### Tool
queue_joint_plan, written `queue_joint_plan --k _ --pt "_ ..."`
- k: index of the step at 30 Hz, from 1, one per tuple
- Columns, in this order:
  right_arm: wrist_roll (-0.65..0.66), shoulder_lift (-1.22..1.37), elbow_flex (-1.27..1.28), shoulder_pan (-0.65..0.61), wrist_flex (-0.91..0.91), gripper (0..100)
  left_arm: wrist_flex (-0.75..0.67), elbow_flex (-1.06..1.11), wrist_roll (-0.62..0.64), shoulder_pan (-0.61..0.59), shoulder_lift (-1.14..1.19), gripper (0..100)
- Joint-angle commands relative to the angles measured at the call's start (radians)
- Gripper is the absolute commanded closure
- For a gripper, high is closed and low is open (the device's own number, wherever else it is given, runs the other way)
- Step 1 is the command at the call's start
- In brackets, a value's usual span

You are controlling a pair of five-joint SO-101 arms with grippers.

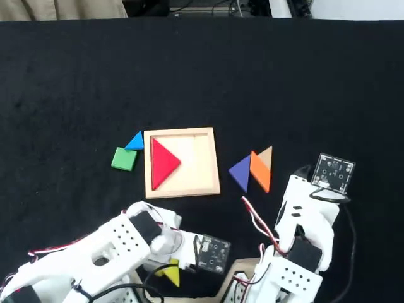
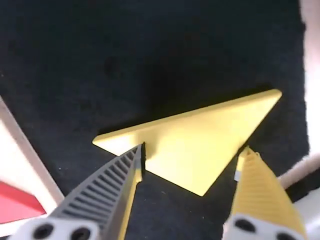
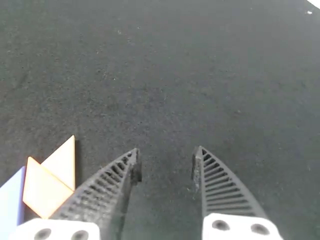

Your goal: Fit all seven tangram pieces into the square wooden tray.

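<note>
The left claw [image 2: 194,149] is open around the yellow triangle [image 2: 200,132] — next it likely needs lifting far, into the wooden tray [image 1: 182,191] beside the red triangle [image 1: 163,161] — right claw [image 3: 165,160] apart.

It looked like a robotics lab bench: a tabletop [image 1: 76,76] draped in black cloth, the white left arm [image 1: 95,252] and right arm [image 1: 309,221] at its near edge carrying bare circuit boards [image 1: 334,172] and loose wiring [image 1: 255,218], with cables [image 1: 208,6] and a beige curtain [image 1: 69,7] beyond its far edge.
</note>
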Motion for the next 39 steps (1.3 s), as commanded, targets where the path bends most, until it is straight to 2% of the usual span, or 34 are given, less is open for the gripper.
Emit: queue_joint_plan --k 1,6,9,15,22,25,28,33,39 --pt "-0.002 -0.035 -0.007 0.017 0.017 81.8 -0.106 0.008 0.005 -0.105 0.009 70" --pt "0.0 -0.035 -0.007 0.017 0.02 81.8 -0.281 -0.036 -0.048 -0.265 0.092 70" --pt "0.0 -0.035 -0.007 0.015 0.02 81.8 -0.269 -0.128 0.031 -0.291 0.153 70" --pt "0.0 -0.036 -0.01 0.011 0.021 81.8 0.055 -0.341 0.196 -0.186 0.123 70" --pt "0.0 -0.036 -0.174 0.006 0.143 81.8 0.249 -0.492 0.241 -0.151 -0.1 70" --pt "0.006 -0.035 -0.219 -0.06 0.203 81.8 0.325 -0.53 0.267 -0.171 -0.199 70" --pt "0.061 -0.035 -0.251 -0.144 0.261 81.8 0.367 -0.579 0.327 -0.249 -0.292 70" --pt "0.077 0.025 -0.366 -0.215 0.311 81.8 0.364 -0.625 0.488 -0.47 -0.387 70" --pt "0.077 0.41 -0.639 -0.267 0.315 81.8 0.373 -0.538 0.661 -0.717 -0.46 70"
